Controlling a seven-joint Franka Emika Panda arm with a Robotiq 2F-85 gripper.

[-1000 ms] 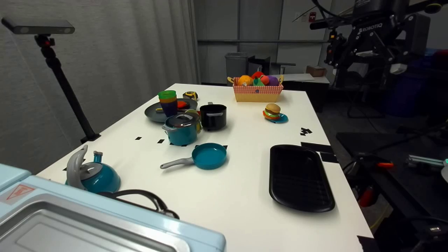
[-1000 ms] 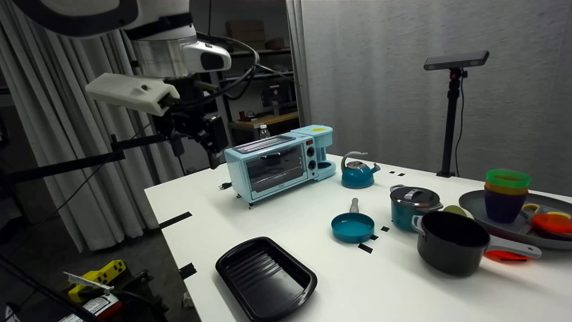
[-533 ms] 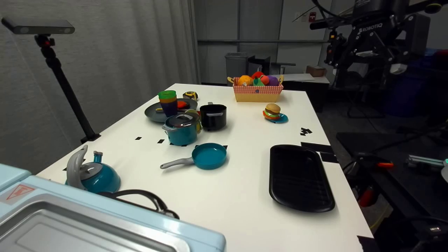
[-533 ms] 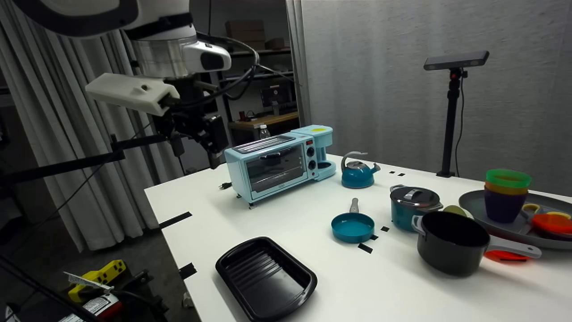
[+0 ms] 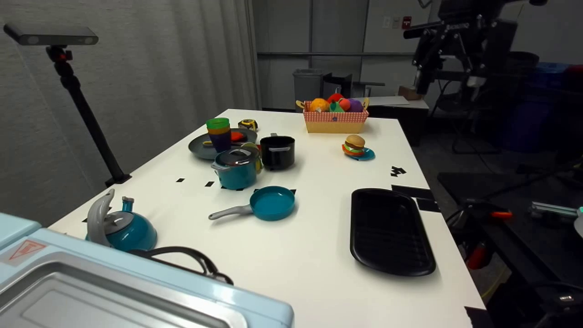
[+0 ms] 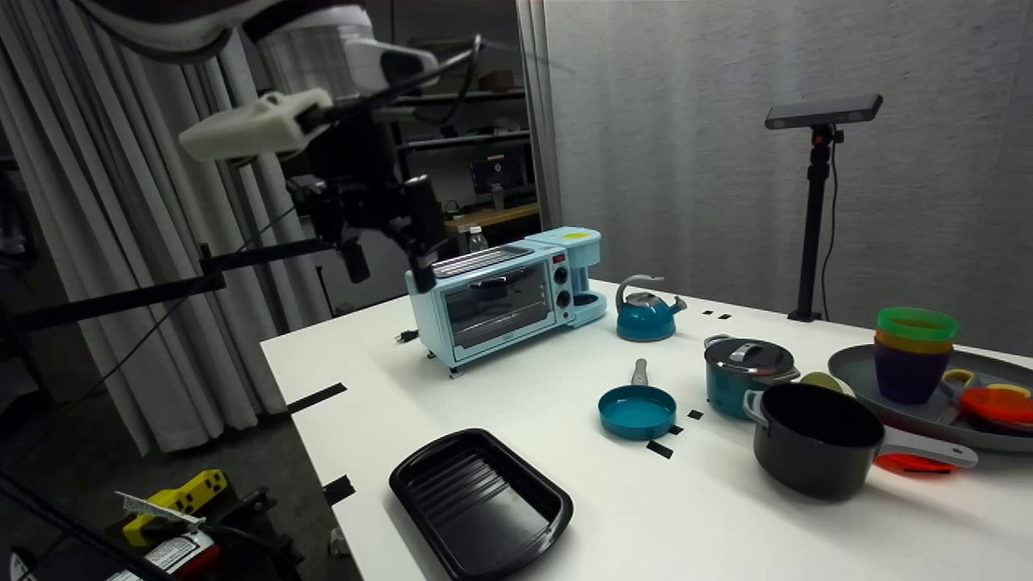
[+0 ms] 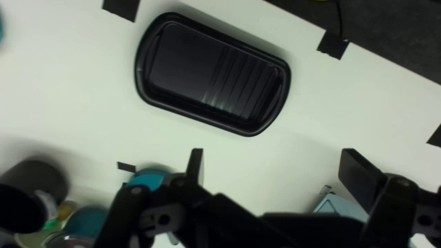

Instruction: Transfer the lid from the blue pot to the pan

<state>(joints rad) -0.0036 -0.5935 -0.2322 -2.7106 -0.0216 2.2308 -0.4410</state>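
The dark grey lid (image 5: 239,156) sits on top of the blue pot (image 5: 237,176); both also show in an exterior view, the lid (image 6: 749,355) above the pot (image 6: 730,393). The teal pan (image 5: 272,203) lies on the table beside the pot, bare inside, its grey handle pointing away from the black tray. It also shows in an exterior view (image 6: 637,411). My gripper (image 7: 274,165) is open and empty, high above the table, far from the lid. It also shows in both exterior views (image 5: 448,86) (image 6: 389,268). In the wrist view a finger partly hides the pan (image 7: 146,181).
A black tray (image 6: 480,504) lies near the table edge. A black pot (image 6: 815,444) stands close beside the blue pot. Stacked cups (image 6: 912,355) stand on a grey plate (image 5: 200,148) behind them. A blue kettle (image 6: 646,316) and toaster oven (image 6: 500,303) stand farther along.
My arm and gripper have moved, leftward in one picture and rightward in the other. The lid, pot and pan have not moved.
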